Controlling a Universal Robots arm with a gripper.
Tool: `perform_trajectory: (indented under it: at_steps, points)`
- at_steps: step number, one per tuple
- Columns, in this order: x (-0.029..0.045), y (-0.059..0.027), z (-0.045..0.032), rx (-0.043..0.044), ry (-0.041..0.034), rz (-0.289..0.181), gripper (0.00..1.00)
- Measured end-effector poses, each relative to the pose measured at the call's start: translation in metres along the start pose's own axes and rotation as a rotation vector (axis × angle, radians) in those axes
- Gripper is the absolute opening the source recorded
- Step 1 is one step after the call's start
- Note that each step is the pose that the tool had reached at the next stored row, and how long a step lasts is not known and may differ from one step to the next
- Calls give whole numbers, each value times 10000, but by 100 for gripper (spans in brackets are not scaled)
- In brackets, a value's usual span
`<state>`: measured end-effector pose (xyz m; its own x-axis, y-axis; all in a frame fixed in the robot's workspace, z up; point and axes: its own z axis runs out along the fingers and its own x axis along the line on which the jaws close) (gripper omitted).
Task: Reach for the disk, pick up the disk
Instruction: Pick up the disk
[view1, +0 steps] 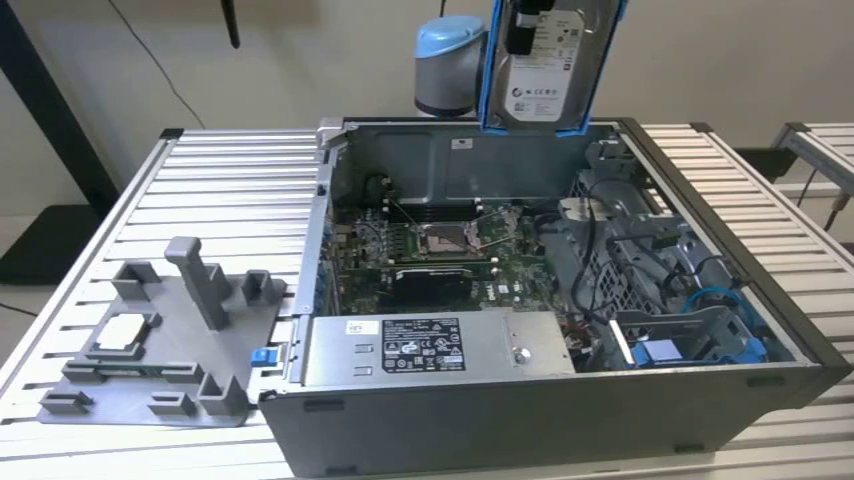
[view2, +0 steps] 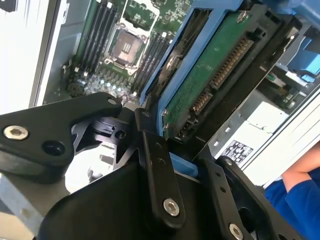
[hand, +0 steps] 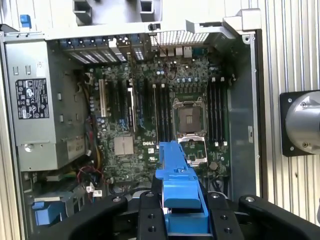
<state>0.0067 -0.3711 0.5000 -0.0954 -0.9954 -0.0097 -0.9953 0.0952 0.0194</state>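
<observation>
Already the work stands well along, by the look of things: on the slatted metal worktop (view1: 200, 170) lies the open computer case (view1: 747, 400), its side off and its motherboard (view1: 441, 250) facing upward, and the disk (view1: 541, 75) hangs well clear above the case's far wall, not in any bay. Beside the case, toward the exterior view's left, rests a grey plastic fixture (view1: 160, 340) with upright posts and a small pale square part lying in it; it sits well apart from the disk. Inside the case the silver power supply (view1: 427, 345) runs along the near wall, and a blue drive bay piece (view1: 661, 352) sits in the corner toward the exterior view's right. The disk itself stands on end, its long axis running up and down, its labelled face turned toward the exterior camera and its blue carrier framing both long edges. In the second wrist view its green circuit side and connector edge show close by the pincer's fingers. The pincer (hand: 185, 220) is clamped on the disk: in the first wrist view the black fingers (hand: 150, 220) press against the blue carrier from either side, with the carrier's edge jutting out between them over the processor socket (hand: 189, 119). So the disk lies straight out from the pincer, along its reach, directly over the open case.
</observation>
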Motion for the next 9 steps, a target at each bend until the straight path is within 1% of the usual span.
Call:
perform_trajectory:
  at_steps: [5,9]
  points:
    - [-8,-94,-2,0,0,0,0]
    - [-9,-105,-2,0,0,2,0]
